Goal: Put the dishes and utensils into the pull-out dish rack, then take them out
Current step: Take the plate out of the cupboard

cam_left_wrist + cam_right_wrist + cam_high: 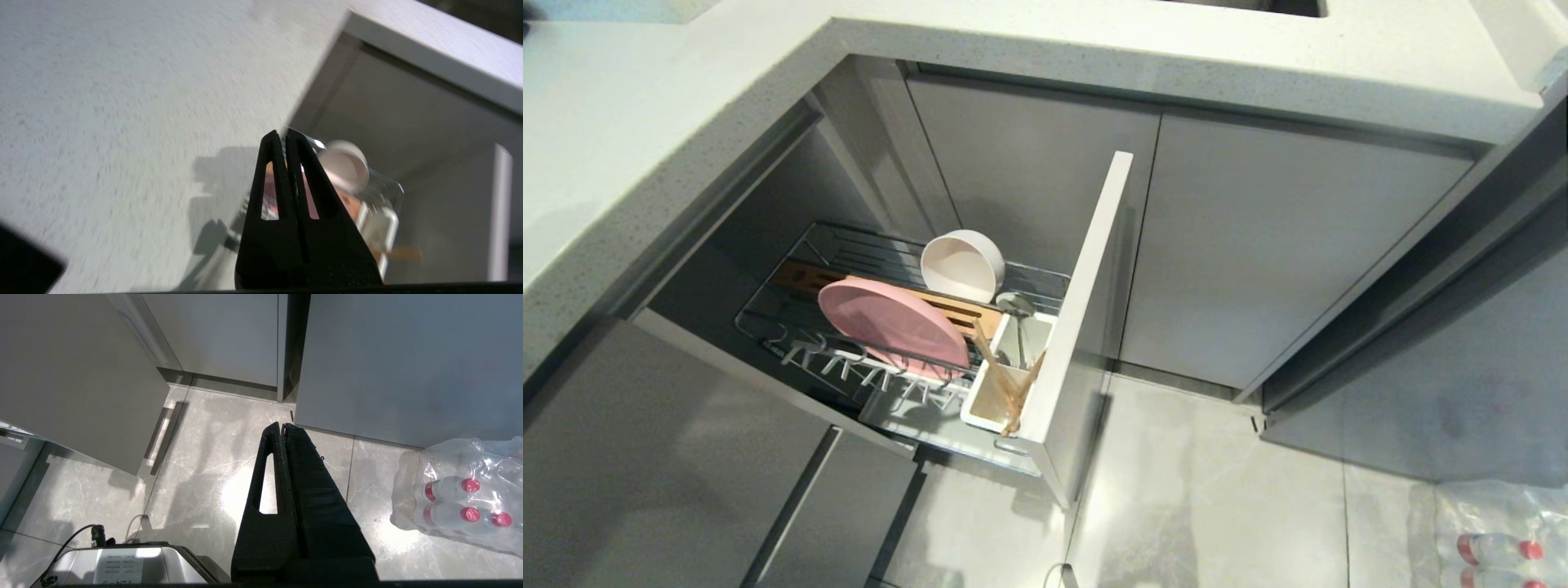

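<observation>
Rack (pixel 792 335) looks loaded; my left gripper (pixel 284 136), fingers pressed together and empty, hangs over the counter (pixel 122 102), plate (pixel 890 327) beyond its tips.

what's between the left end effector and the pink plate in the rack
Nothing visible. In the left wrist view the left end effector, shut and empty, hangs over the countertop edge, and the pink plate shows straight past its tips in the pull-out dish rack. The white bowl stands behind the plate, not in front.

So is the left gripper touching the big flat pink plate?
Apart. The left wrist view shows the left gripper shut and empty, up beside the countertop, with the pink plate far below in the rack.
</observation>
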You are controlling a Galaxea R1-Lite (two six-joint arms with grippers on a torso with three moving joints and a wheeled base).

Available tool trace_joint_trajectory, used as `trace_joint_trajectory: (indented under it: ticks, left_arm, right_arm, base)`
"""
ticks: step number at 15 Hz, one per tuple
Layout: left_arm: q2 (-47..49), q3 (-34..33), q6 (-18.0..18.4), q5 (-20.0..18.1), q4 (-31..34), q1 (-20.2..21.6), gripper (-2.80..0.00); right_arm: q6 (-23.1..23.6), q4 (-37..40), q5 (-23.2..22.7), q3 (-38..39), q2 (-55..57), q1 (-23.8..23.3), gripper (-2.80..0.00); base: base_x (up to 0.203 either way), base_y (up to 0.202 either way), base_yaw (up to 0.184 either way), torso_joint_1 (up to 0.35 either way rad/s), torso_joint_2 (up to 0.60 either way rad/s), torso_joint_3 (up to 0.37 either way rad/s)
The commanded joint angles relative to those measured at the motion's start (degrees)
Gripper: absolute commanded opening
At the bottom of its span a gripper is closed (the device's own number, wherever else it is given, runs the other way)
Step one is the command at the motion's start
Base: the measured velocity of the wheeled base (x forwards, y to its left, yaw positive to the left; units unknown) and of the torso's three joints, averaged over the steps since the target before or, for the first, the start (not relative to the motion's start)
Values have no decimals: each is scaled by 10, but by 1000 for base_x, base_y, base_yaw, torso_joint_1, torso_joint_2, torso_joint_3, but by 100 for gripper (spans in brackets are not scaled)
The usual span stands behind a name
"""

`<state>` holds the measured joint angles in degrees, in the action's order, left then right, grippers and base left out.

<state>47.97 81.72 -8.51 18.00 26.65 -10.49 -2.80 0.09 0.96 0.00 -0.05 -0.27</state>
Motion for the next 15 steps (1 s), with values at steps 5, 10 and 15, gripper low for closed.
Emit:
trace_joint_trajectory:
  ticks: [5,10,15]
  left_arm:
    - [-317,-200,99,-182,56,77,-280]
    - [-471,-419,124,-224,45,100,-280]
    - [-480,-715,146,-191,-204,102,-280]
  right_arm:
    - [0,0,0,1,0,0,-280]
    - [0,0,0,1,0,0,-280]
    - [0,0,0,1,0,0,-280]
  base:
    - [0,0,0,0,0,0]
    - [0,0,0,0,0,0]
    - [0,0,0,0,0,0]
